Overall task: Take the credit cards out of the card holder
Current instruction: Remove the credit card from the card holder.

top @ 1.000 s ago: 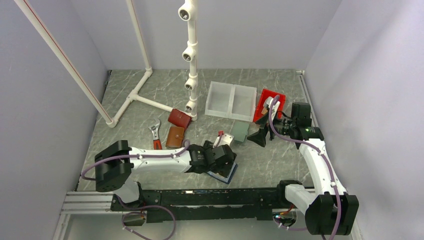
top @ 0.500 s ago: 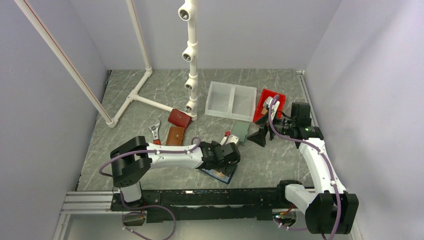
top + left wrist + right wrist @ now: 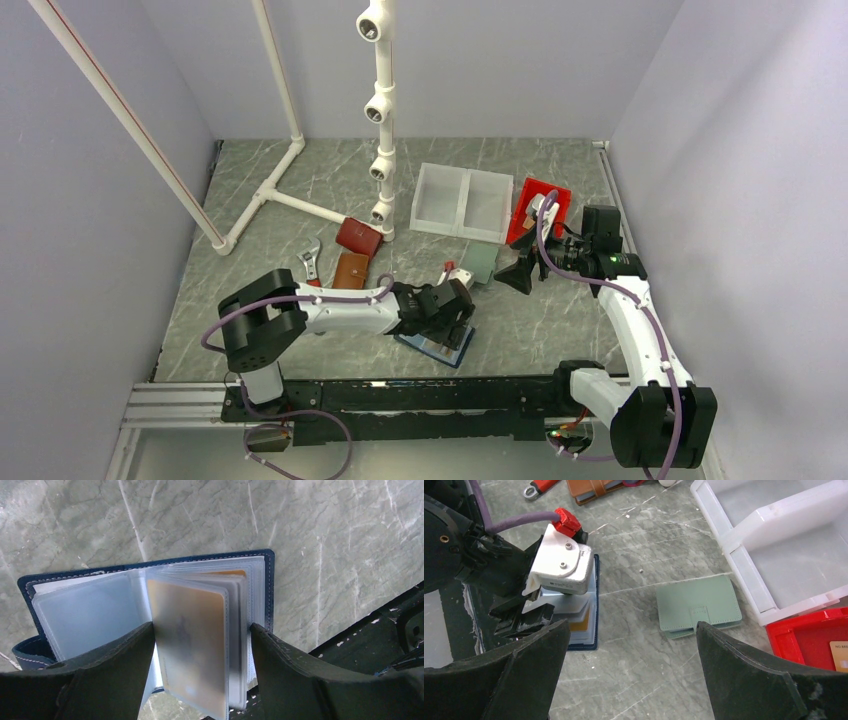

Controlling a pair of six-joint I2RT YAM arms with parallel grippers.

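Note:
The card holder lies open on the table, navy outside with clear sleeves. It also shows in the top view and the right wrist view. An orange-tan credit card sits in the top sleeve, and its edge shows in the right wrist view. My left gripper is right over the holder, jaws apart, one finger at each side of the sleeve stack. My right gripper is wide open and empty, hovering above bare table. Other cards are hidden.
A grey-green wallet lies between the grippers. A white two-part tray and a red bin holding an orange card stand behind it. A brown wallet, a dark red wallet, a wrench and a PVC frame lie left.
My left gripper has settled lower over the open card holder, which shifted slightly left. The right arm has not moved.

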